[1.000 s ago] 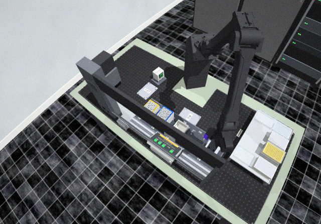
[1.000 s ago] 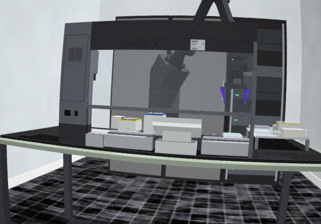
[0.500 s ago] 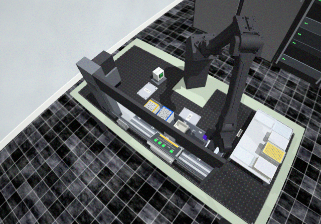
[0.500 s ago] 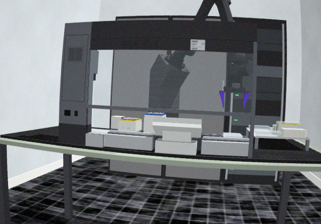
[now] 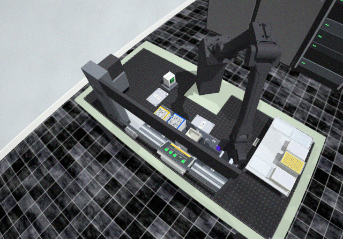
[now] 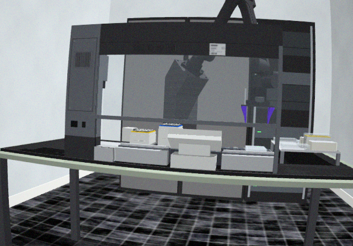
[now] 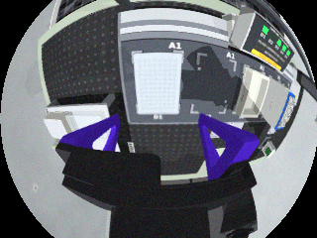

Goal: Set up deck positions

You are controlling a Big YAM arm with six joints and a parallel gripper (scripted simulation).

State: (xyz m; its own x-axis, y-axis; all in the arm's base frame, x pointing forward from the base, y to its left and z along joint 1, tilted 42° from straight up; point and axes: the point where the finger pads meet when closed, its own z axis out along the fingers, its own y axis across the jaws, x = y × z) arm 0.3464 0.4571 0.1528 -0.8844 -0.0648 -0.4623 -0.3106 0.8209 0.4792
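Sample plate [image 7: 158, 83], white and lying flat, is being viewed from above by the wrist camera, seated in a bracketed deck position with "A1" engraved at its far corner. It is being framed between the purple fingers of the gripper [image 7: 158, 139], which are being held fully apart with nothing between them. Just beside it, an empty bracketed position [image 7: 210, 86] is being shown, then an open reservoir [image 5: 193, 134]. Further along the deck, a blue-rimmed tip rack [image 5: 176, 120] and a yellow-rimmed tip rack [image 5: 161, 112] are being displayed uncovered.
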